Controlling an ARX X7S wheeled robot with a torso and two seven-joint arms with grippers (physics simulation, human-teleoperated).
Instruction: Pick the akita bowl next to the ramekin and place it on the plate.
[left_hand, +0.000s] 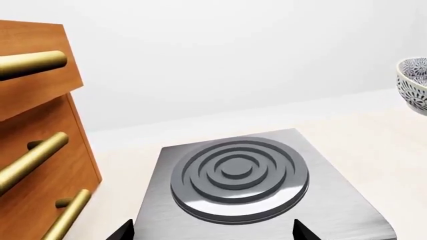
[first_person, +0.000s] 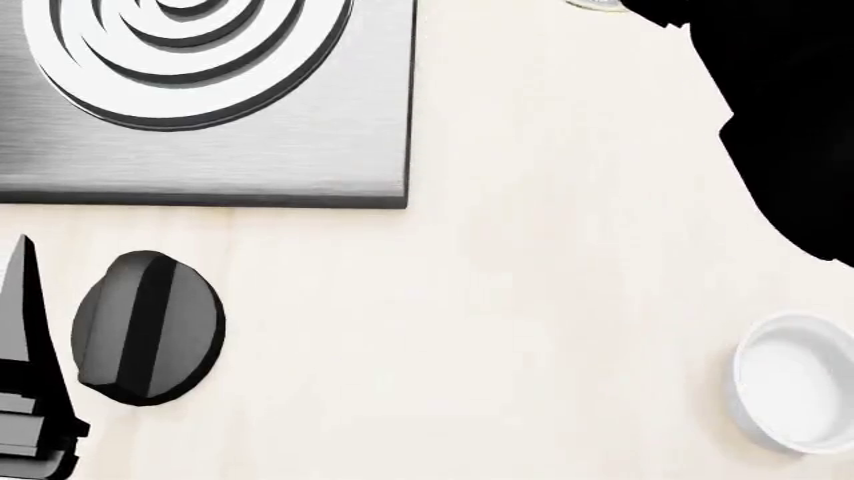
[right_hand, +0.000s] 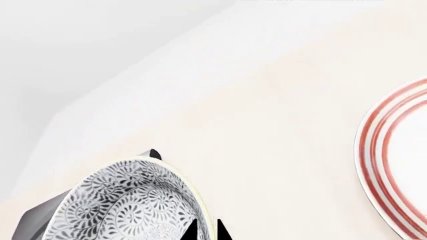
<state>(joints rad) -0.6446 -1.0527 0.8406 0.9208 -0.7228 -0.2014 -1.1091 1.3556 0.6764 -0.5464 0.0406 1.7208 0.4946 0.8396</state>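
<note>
Left wrist view: your left pincer (left_hand: 212, 231) hangs spread above the burner (left_hand: 239, 176).

Head view: the ramekin (first_person: 798, 381) sits alone.

Right wrist view: your right pincer (right_hand: 179, 210) pinches the akita bowl (right_hand: 130, 202), with the plate (right_hand: 395, 155) well aside.

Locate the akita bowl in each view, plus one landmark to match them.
Left wrist: akita bowl cut off by the picture's right edge, above the counter.
Head: not visible; the black right arm fills the upper right corner.
Right wrist: the bowl at the lower left, close at the right gripper, plate at the right edge.
Shared landmark: the stove burner, seen by left wrist and head only.
</note>
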